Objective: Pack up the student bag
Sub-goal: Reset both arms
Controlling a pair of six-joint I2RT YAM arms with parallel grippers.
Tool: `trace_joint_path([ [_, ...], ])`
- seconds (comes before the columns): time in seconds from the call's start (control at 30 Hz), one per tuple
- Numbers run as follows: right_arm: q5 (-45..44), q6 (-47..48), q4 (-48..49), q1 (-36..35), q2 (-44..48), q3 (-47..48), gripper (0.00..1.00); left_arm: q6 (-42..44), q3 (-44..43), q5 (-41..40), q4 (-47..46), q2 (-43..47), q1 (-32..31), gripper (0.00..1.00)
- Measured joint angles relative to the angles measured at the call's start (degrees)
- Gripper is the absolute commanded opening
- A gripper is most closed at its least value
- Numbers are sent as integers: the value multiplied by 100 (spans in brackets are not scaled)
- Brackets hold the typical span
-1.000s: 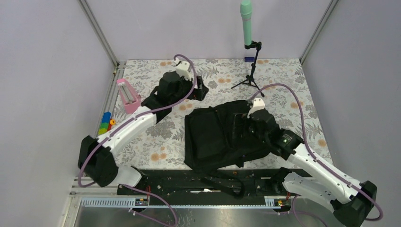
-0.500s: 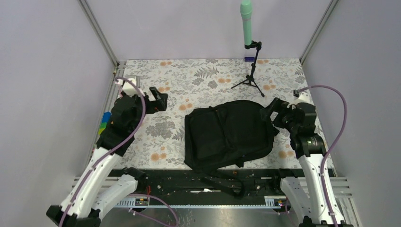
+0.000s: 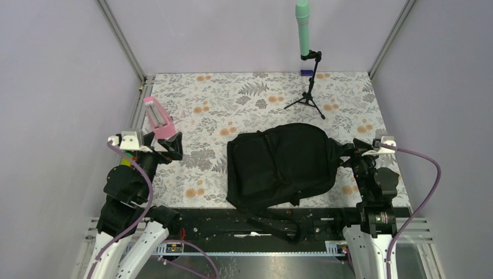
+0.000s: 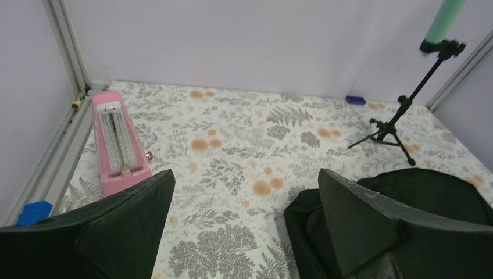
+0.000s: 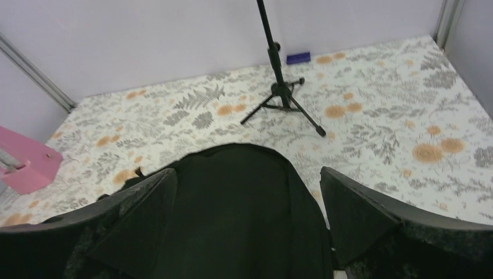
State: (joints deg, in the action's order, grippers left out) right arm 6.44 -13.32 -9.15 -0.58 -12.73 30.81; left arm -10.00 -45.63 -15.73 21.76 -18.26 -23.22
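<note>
Student bag [image 3: 279, 165] lying flat on table [image 3: 244, 99], centre toward near edge. We are noting left gripper [image 3: 170, 149] hovering by left edge near pink metronome [image 3: 158, 118], jaws spread, gripping nothing. At right edge, right gripper [image 3: 347, 152] hovering just beside bag, jaws likewise spread.

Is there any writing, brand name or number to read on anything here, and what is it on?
No text can be read in any view.
pink metronome: any scale marks on its face are too blurred to read.
student bag: plain black, no logo or label shows.
small blue block by the back wall: too small to tell.
green tube on the stand: plain, no marking.
</note>
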Motion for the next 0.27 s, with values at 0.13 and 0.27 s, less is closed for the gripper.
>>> trace_joint_path([
  [0.13, -103, 63, -15, 0, 155, -326, 100, 42, 238, -48, 107, 55, 0, 99],
  [0.27, -144, 109, 114, 0, 260, -326, 100, 55, 262, -160, 133, 33, 0, 99],
])
